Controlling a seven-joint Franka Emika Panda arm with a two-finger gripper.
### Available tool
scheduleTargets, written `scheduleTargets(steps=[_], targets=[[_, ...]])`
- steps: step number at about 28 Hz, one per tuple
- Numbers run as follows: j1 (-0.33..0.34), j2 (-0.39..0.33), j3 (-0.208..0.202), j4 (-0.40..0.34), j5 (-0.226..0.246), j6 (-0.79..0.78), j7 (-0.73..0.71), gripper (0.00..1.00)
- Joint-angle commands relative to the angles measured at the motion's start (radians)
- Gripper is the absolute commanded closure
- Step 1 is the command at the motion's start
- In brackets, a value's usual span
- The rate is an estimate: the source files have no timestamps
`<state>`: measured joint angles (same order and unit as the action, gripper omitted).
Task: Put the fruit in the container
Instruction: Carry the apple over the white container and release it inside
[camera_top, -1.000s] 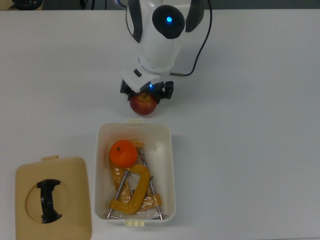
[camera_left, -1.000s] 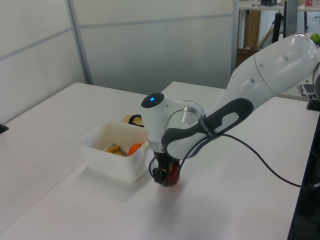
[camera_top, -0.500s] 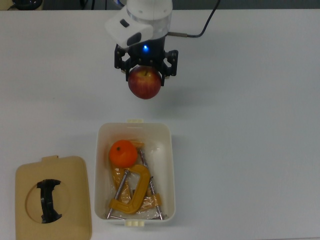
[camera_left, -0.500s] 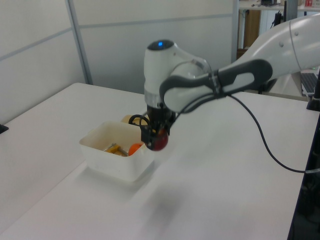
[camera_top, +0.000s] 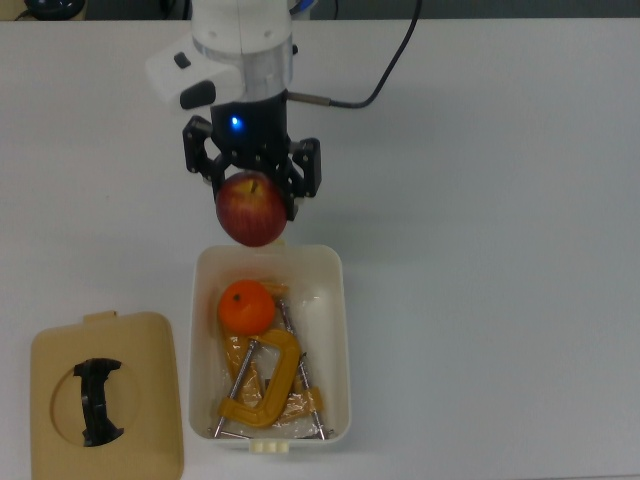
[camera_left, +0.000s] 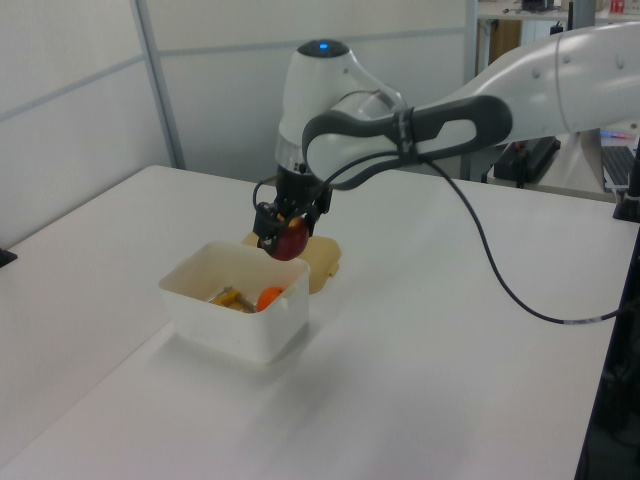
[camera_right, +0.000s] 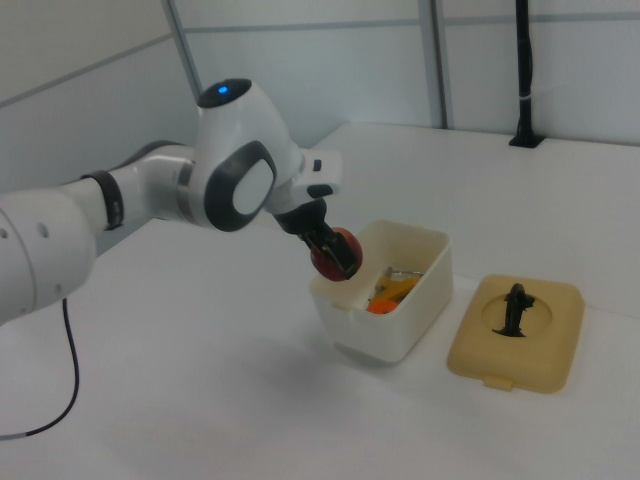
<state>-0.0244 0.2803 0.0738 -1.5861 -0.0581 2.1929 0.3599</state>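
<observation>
My gripper (camera_top: 252, 190) is shut on a red-yellow apple (camera_top: 251, 210) and holds it in the air over the near short end of the cream-white container (camera_top: 340, 330). The apple (camera_left: 290, 238) hangs above the tub's rim (camera_left: 235, 318) in the left view, and the apple (camera_right: 337, 255) sits between the black fingers over the tub (camera_right: 410, 310) in the right view. An orange (camera_top: 246, 306) lies inside the container, in its upper left part in the top view, beside yellow C-clamps (camera_top: 268, 385).
A flat tan lid (camera_top: 105, 395) with a black handle lies on the white table at the top view's lower left, next to the container. The arm's black cable (camera_top: 360, 95) trails toward the top view's upper right.
The gripper has lifted the apple off the table and carried it toward the container, from beyond the tub's short end to above its rim, shifting to the top view's left.
</observation>
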Motion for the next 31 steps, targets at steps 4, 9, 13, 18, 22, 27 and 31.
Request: scheduleTargets(steps=[4, 9, 13, 18, 22, 27, 31], targets=[[0.015, 0.134, -0.005, 0.044, -0.121, 0.125, 0.172, 0.62], [0.017, 0.143, -0.003, 0.044, -0.154, 0.13, 0.209, 0.0], [0.018, 0.134, -0.003, 0.044, -0.155, 0.128, 0.203, 0.0], [0.017, 0.109, -0.002, 0.041, -0.154, 0.09, 0.197, 0.0], [0.011, 0.08, 0.0, 0.041, -0.135, -0.024, 0.111, 0.0], [0.008, 0.054, -0.003, 0.043, -0.1, -0.163, -0.004, 0.0], [-0.005, 0.04, -0.005, 0.043, -0.072, -0.27, -0.125, 0.0]])
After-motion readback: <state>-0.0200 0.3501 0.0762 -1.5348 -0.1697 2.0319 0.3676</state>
